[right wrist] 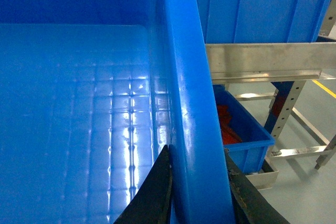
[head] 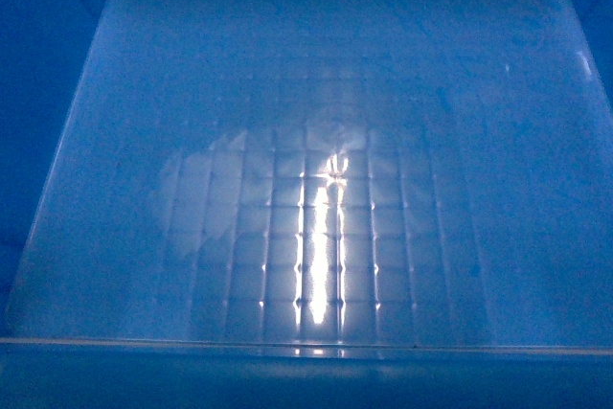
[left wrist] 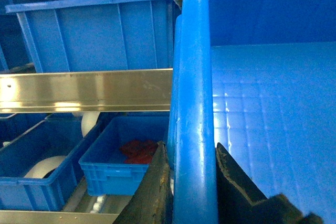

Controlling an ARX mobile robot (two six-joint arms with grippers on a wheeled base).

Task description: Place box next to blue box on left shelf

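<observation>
The box [head: 306,141] fills the head view; only its smooth, faintly gridded floor and blue walls show there. My left gripper [left wrist: 190,145] is shut on the box's thick left rim [left wrist: 191,51], one dark finger on each side. On the opposite rim [right wrist: 181,51] my right gripper [right wrist: 197,149] is shut the same way. Left of the held box, a large ribbed blue box [left wrist: 94,30] stands behind the steel rail [left wrist: 84,90] of the left shelf. The shelf's deck is hidden from the head camera.
Under the rail sit a small blue bin with red pieces [left wrist: 118,161] and a bin holding a white roll [left wrist: 37,171]. The right wrist view shows another blue crate [right wrist: 262,3] on a steel rail [right wrist: 262,61], rack legs [right wrist: 281,108] and grey floor [right wrist: 310,192].
</observation>
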